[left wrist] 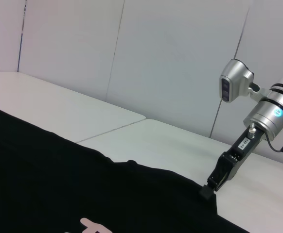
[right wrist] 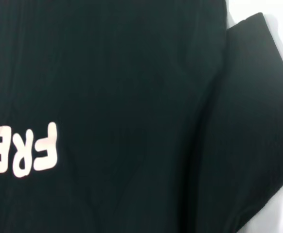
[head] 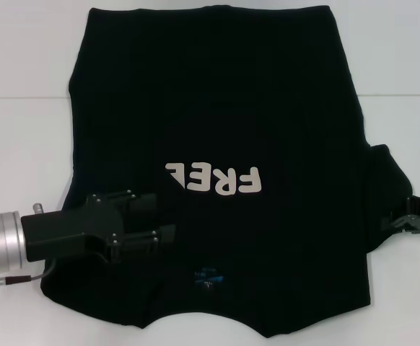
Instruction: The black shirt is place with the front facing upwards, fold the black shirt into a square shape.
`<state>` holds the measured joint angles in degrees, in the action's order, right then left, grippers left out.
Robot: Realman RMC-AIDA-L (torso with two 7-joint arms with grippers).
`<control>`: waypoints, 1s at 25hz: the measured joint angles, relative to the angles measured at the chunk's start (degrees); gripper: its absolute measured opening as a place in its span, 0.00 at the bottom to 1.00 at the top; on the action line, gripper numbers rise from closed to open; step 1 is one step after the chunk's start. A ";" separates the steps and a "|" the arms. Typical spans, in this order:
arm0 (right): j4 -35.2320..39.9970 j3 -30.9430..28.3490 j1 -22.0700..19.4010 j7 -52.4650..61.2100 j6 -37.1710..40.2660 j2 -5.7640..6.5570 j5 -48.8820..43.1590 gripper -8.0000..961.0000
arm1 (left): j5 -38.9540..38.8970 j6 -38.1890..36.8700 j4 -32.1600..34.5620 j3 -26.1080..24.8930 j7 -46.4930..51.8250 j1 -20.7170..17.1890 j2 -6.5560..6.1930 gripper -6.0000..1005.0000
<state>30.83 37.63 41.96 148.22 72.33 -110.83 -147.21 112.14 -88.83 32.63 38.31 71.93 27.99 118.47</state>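
Shirt: the black shirt (head: 217,130) lies flat on the white table (head: 22,137), filling the frame's centre.
Left gripper: my left gripper (head: 168,225), lower left, fingers spread above the folded-in cloth.
Right gripper: my right gripper (head: 392,220), right edge, closing on the sleeve.

You cannot see the black shirt (head: 217,108)'s left sleeve: it is folded in under the body. The chest print (head: 213,178) loses its last letters, and the right gripper (head: 394,220) blends into the cloth.
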 joint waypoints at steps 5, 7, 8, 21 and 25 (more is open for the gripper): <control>0.06 0.39 0.10 -0.01 -0.01 -0.03 -0.36 0.12 | 0.00 -0.13 0.00 -0.46 0.13 -0.01 -0.12 0.73; 0.16 0.71 0.07 -0.04 -0.03 0.02 -0.36 0.06 | 0.00 -0.12 -0.08 -0.58 0.17 0.02 -0.17 0.73; 0.20 0.83 0.05 -0.09 -0.04 0.07 -0.36 0.06 | 0.00 -0.09 -0.09 -0.60 0.18 0.03 -0.17 0.73; 8.15 -1.07 -2.30 -1.67 3.28 0.56 0.35 0.05 | -0.03 -0.64 -0.21 -3.57 0.62 0.31 -0.36 0.73; 12.46 -2.84 -2.80 -2.99 6.64 0.55 0.51 0.05 | -0.08 -0.55 -0.20 -3.60 0.85 0.27 -0.37 0.73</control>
<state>43.29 34.78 39.16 145.22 78.97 -110.28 -146.70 112.06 -89.39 32.43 34.71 72.79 28.27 118.10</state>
